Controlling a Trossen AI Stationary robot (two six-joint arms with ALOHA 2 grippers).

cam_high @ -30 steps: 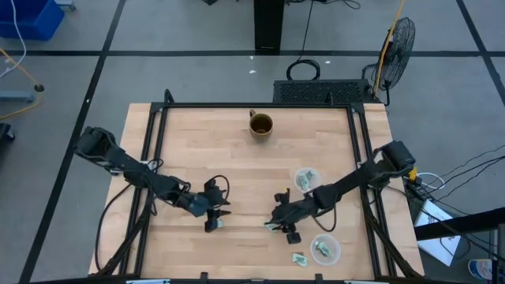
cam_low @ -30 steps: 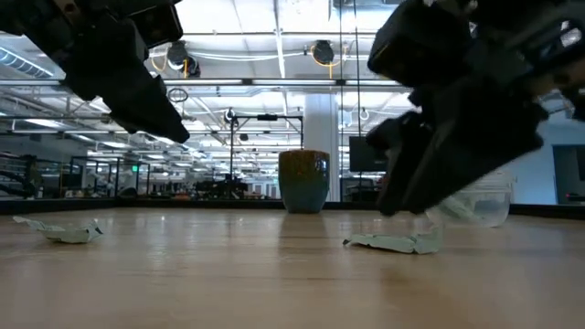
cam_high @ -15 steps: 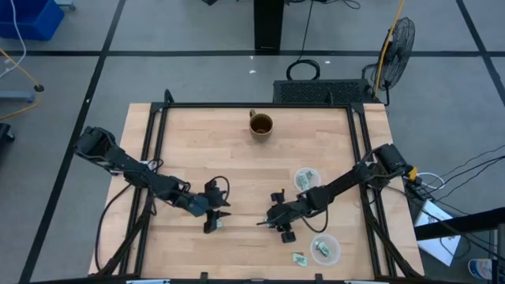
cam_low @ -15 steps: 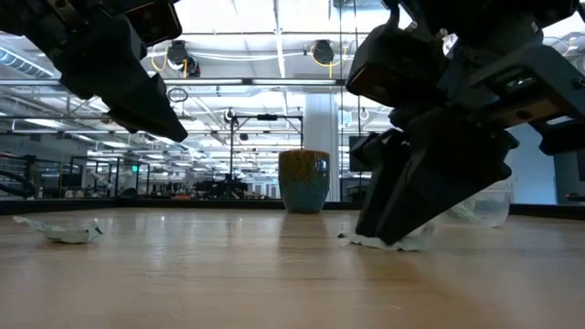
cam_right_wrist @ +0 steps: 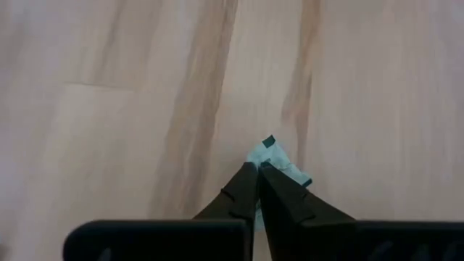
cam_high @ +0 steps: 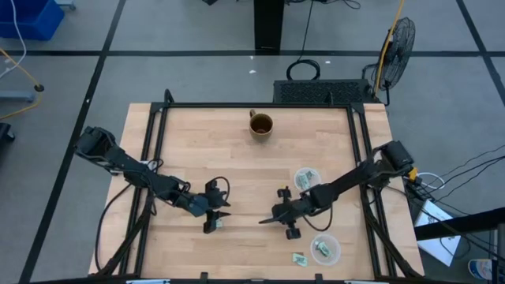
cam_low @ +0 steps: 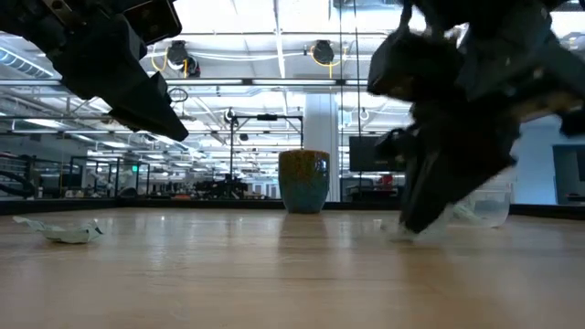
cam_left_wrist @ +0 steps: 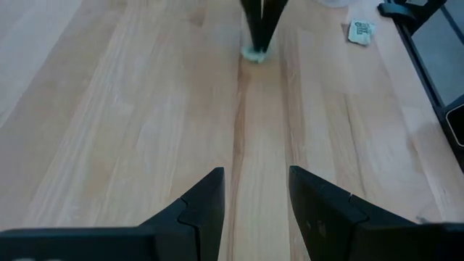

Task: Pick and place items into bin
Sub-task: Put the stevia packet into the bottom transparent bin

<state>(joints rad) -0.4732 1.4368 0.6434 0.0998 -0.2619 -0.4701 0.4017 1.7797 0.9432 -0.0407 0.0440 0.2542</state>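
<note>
We see the right gripper [cam_high: 266, 220] low over the middle of the table [cam_high: 197, 142], its fingers [cam_right_wrist: 250, 192] pressed together on a pale green wrapped piece [cam_right_wrist: 279, 163], pinching its edge right at the wood. From the low view that same gripper [cam_low: 411, 224] sits down at board level, a bit blurred.

Over to the other side: the left gripper [cam_high: 215, 221] hangs just beside a second wrapped piece [cam_high: 220, 222] near the front of the table, fingers [cam_left_wrist: 206, 206] spread with bare wood between them. In the low view that piece [cam_low: 64, 232] lies flat on the board below the raised gripper.

Room to work? Plenty of open wood between the two grippers, and more toward the back, where only the brown mug [cam_high: 261, 125] stands near the far edge. The right side is tighter: one clear cup [cam_high: 306, 179] with wrapped pieces in it sits behind the right arm, another cup [cam_high: 324, 249] sits near the front edge, and a loose wrapped piece [cam_high: 299, 258] lies just beside it, close to the table's front rim.
</note>
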